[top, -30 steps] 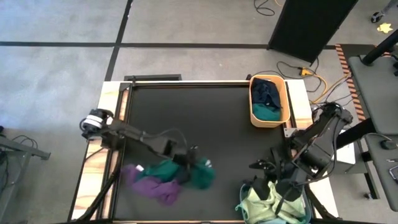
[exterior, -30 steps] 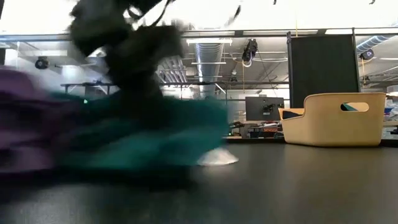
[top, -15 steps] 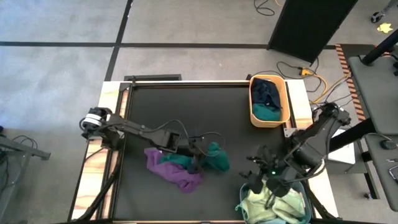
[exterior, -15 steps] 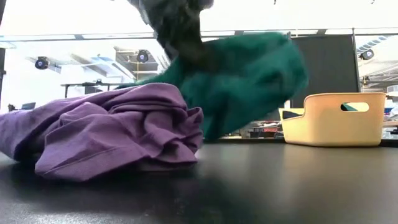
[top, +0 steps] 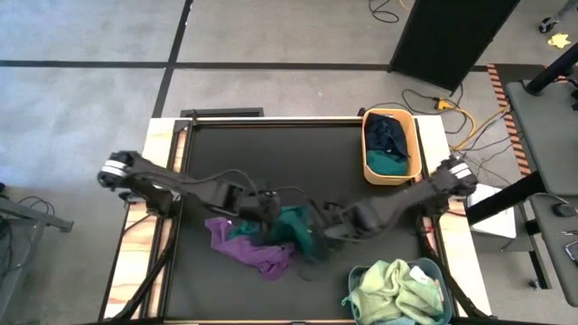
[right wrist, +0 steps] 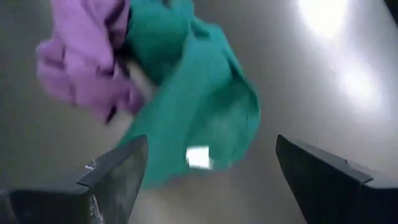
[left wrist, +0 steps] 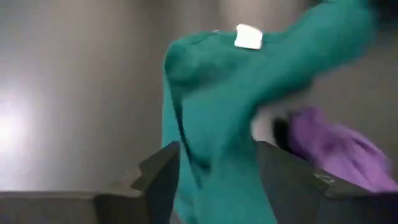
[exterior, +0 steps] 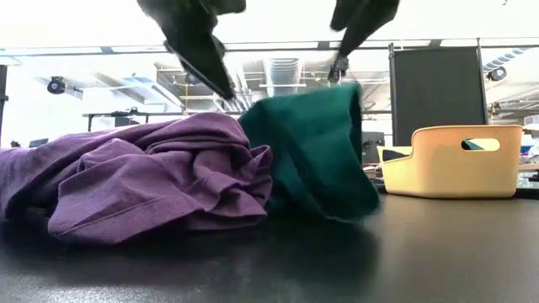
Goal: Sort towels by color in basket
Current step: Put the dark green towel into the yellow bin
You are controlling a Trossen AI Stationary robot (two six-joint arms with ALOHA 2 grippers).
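A teal green towel [top: 293,226] stands bunched at the table's middle, its lower folds on the table and one side against a crumpled purple towel [top: 242,246] to its left. My left gripper [top: 271,217] is over the teal towel [left wrist: 211,93], fingers apart, with the cloth running between them. My right gripper [top: 318,236] hangs open just right of and above the same towel [right wrist: 186,106], fingers wide on either side without touching it. The purple towel [exterior: 143,177] lies on the table. My left gripper comes at the teal towel's top fold [left wrist: 214,180] from above, slanting from the table's left. The cloth fills the gap between its parted fingers [left wrist: 161,177]. Whether they are pressing on it, I cannot tell. The towel's lower part [exterior: 328,198] rests on the table.
A tan basket [top: 411,149] at the far right holds navy and teal towels. A grey basket [top: 433,271] at the near right corner holds pale yellow-green towels [top: 388,291]. Bare black tabletop lies between the pile and both baskets.
My left gripper dragged the teal and purple towels toward the table's right, raised the teal one, then opened and drew back a little to the left. The teal towel has sagged onto the table. My right gripper swung from over the grey basket to the teal towel.
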